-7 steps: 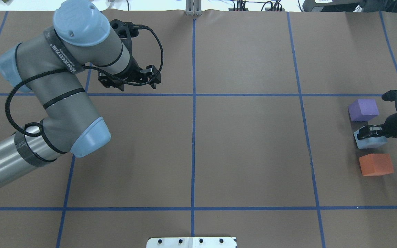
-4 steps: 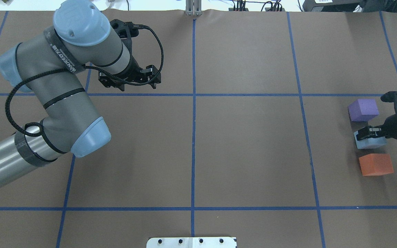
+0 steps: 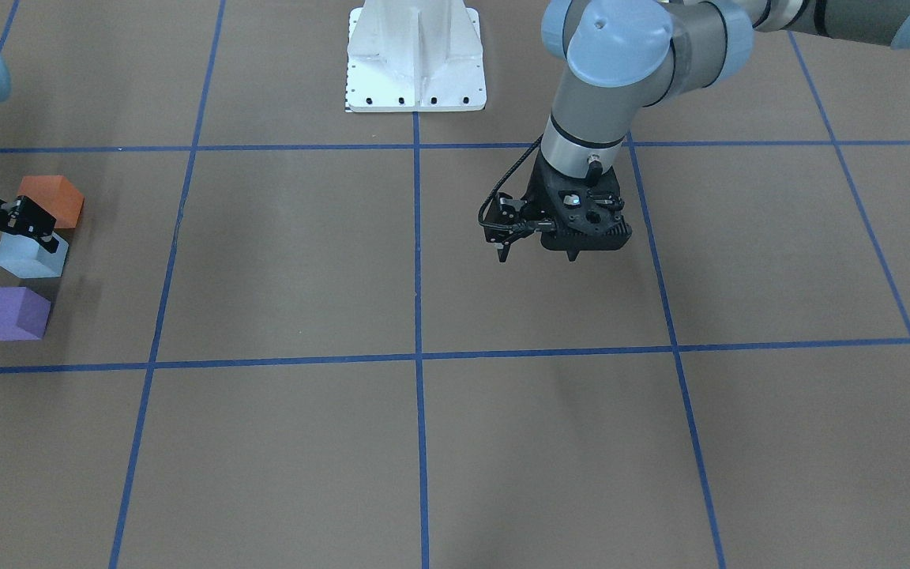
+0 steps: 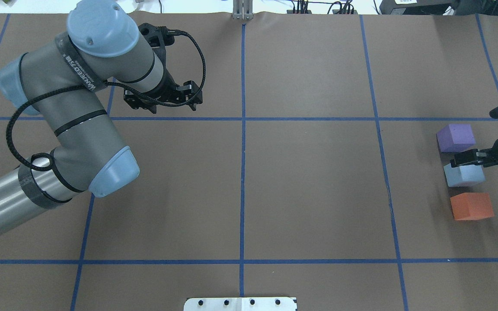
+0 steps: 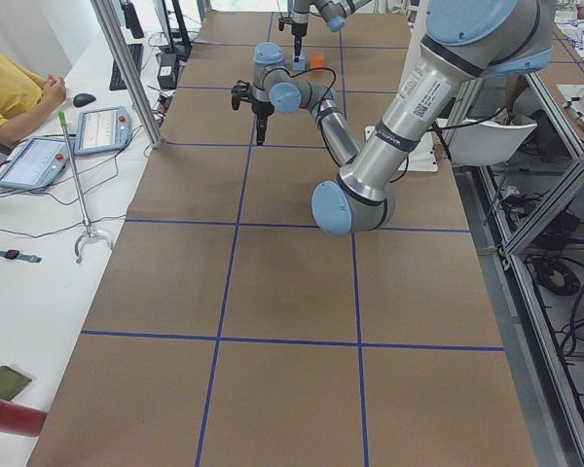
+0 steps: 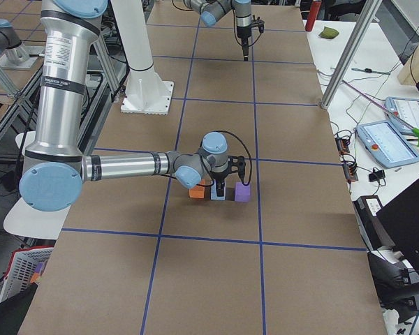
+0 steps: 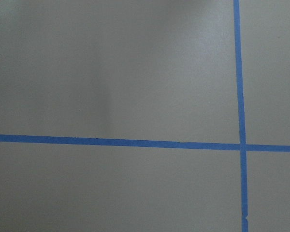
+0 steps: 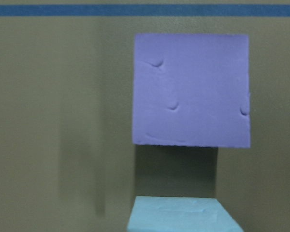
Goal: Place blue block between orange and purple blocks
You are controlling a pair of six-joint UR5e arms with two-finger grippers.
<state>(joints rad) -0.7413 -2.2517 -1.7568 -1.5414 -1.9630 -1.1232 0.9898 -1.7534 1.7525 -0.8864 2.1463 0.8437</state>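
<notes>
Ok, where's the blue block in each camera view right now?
Front-facing: blue block far left, between orange block above and purple block below.
Overhead: blue block far right, mid-height.
Exterior left: far end, too small to tell.
Exterior right: blue block centre.
Left wrist: not in it.
Right wrist: blue block bottom edge.
Shared landmark: the purple block next to it.

The blue block (image 4: pixel 464 175), a pale sky-blue foam cube, sits flat on the brown table (image 4: pixel 318 194) near its right end, between the purple block (image 4: pixel 455 137) and the orange block (image 4: pixel 471 206). The three stand in a short row, all upright on one face, with a narrow gap on each side of the blue one, so none touch. The purple cube's top face shows a few small dents.
</notes>
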